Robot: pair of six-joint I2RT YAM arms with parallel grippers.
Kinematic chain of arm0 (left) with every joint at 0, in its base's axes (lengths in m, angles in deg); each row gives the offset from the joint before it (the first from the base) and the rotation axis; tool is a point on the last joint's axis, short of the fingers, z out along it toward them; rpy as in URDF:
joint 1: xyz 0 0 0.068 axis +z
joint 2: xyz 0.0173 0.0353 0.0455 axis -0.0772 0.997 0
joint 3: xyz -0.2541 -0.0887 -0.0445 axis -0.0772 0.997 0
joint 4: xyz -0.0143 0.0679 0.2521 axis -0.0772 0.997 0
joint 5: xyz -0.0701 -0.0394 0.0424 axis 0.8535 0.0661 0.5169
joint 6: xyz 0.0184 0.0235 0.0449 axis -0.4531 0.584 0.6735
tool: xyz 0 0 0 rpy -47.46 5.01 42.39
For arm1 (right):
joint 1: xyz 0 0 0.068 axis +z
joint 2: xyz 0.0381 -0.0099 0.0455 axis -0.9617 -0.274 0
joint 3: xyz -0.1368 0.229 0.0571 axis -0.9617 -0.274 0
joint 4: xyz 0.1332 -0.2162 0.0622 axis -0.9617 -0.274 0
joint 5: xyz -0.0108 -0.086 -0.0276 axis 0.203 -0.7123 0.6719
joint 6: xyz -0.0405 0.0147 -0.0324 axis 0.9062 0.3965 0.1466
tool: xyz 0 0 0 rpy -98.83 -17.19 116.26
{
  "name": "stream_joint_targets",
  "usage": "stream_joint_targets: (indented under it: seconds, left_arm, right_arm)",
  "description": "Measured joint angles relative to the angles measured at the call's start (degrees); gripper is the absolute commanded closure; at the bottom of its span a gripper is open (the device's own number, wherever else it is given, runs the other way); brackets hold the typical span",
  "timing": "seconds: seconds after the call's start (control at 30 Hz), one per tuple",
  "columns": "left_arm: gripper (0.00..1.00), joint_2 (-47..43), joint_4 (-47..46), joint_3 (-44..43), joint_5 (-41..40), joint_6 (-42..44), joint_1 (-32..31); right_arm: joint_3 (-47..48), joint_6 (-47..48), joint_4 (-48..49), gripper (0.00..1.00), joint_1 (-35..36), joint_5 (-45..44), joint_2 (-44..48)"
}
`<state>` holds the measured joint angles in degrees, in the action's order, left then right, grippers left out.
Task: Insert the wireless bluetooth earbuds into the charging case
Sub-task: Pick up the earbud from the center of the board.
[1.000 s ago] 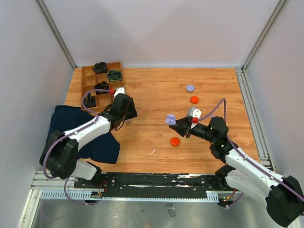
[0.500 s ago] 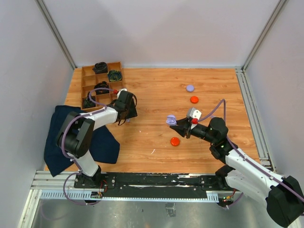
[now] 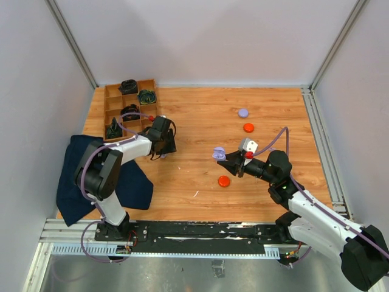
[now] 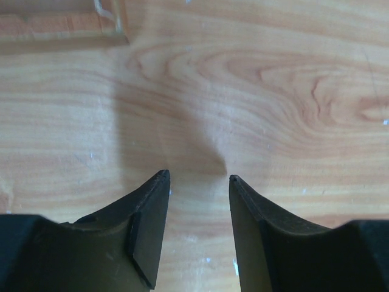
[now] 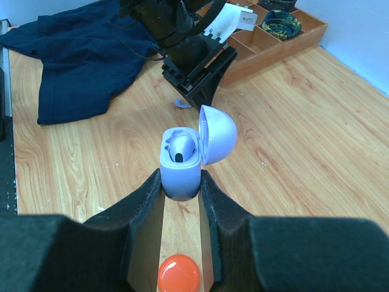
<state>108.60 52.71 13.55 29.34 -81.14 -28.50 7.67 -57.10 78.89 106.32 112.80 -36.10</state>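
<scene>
My right gripper (image 5: 180, 179) is shut on the lavender charging case (image 5: 180, 170), held above the wood with its lid hinged open to the right. One lavender earbud (image 5: 182, 148) sits in the case. In the top view the case (image 3: 220, 153) is at the table's middle, at the right gripper (image 3: 228, 159). A loose lavender earbud (image 5: 181, 104) lies on the wood at the foot of my left gripper (image 5: 197, 91). The left gripper (image 4: 198, 176) points down close to the wood, jaws apart, only bare wood between them. It stands left of centre (image 3: 163, 152).
An orange-red disc (image 3: 224, 180) lies just below the case. Another orange-red disc (image 3: 248, 128) and a lavender disc (image 3: 244, 113) lie farther back. A wooden compartment tray (image 3: 109, 112) with black coiled bundles stands at the back left. A dark blue cloth (image 3: 79, 158) lies at the left.
The left arm has folded its elbow in and its gripper has shifted slightly down, with the jaws narrowing. The right arm and the case have not moved.
</scene>
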Motion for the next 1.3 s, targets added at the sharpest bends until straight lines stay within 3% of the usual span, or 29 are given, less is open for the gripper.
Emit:
stream_joint_targets:
  seconds: [0.37,0.7,1.0,1.3]
  left_arm:
    - [0.52,-6.6,7.3,4.4,3.5,0.4,-0.5]
    - [0.54,-12.2,11.6,4.4,1.5,0.2,-0.5]
    - [0.57,-11.0,13.8,4.4,-4.6,-0.5,1.4]
    - [0.62,-6.0,13.1,3.3,-4.4,-0.5,1.6]
  right_arm:
    - [0.0,0.0,0.4,0.97,0.0,0.0,-0.4]
    - [0.0,0.0,0.4,0.96,0.0,0.0,-0.4]
    - [0.0,0.0,0.4,0.96,0.0,-0.3,0.2]
    - [-0.2,0.0,0.4,0.96,0.0,-0.3,0.4]
